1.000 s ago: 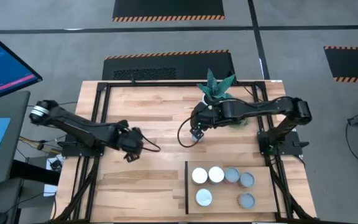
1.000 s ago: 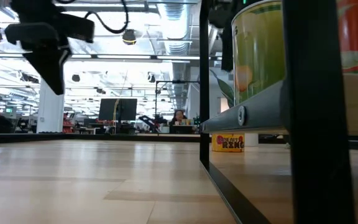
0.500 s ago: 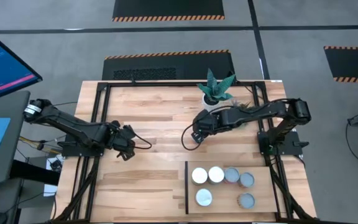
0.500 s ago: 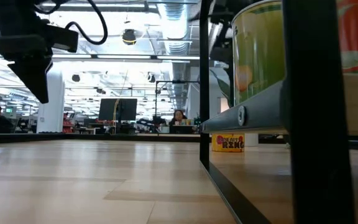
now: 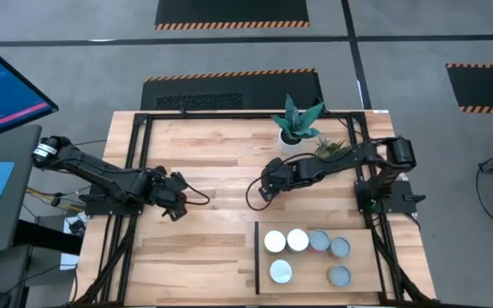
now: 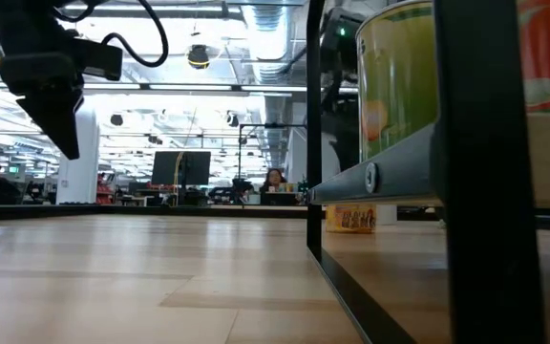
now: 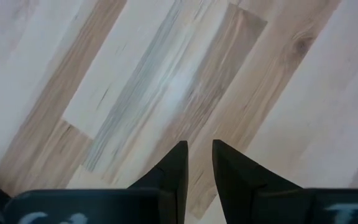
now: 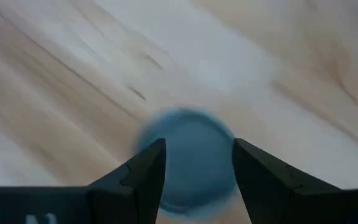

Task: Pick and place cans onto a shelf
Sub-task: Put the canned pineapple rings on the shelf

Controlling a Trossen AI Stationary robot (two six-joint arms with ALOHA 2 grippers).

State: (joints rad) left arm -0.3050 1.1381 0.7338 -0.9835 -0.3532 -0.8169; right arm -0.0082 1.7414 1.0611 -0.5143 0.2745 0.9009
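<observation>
A can with a round blue top (image 8: pixel 188 158) stands upright on the wooden table. My right gripper (image 8: pixel 197 146) is open and points steeply down over it, one finger on either side of the top; I see no touch. In the high view that gripper (image 5: pixel 265 190) covers the can. In the low view the can's yellow label (image 6: pixel 349 220) shows far back. Several cans (image 5: pixel 298 240) stand on the shelf (image 5: pixel 362 265) at the near right. My left gripper (image 5: pixel 175 204) hangs over bare wood at mid-left, with a narrow gap between its fingers (image 7: pixel 200 155) and nothing in it.
A white pot with a green plant (image 5: pixel 296 128) stands just beyond the right arm. The shelf's black strip (image 5: pixel 257 257) faces the table's middle. In the low view the shelf's post (image 6: pixel 313 143) and two cans (image 6: pixel 399 76) fill the right side. Bare wood lies between the arms.
My right gripper has come down toward the can on the table, and its arm no longer covers the plant. My left gripper has gone a little toward the table's left edge and then kept still.
</observation>
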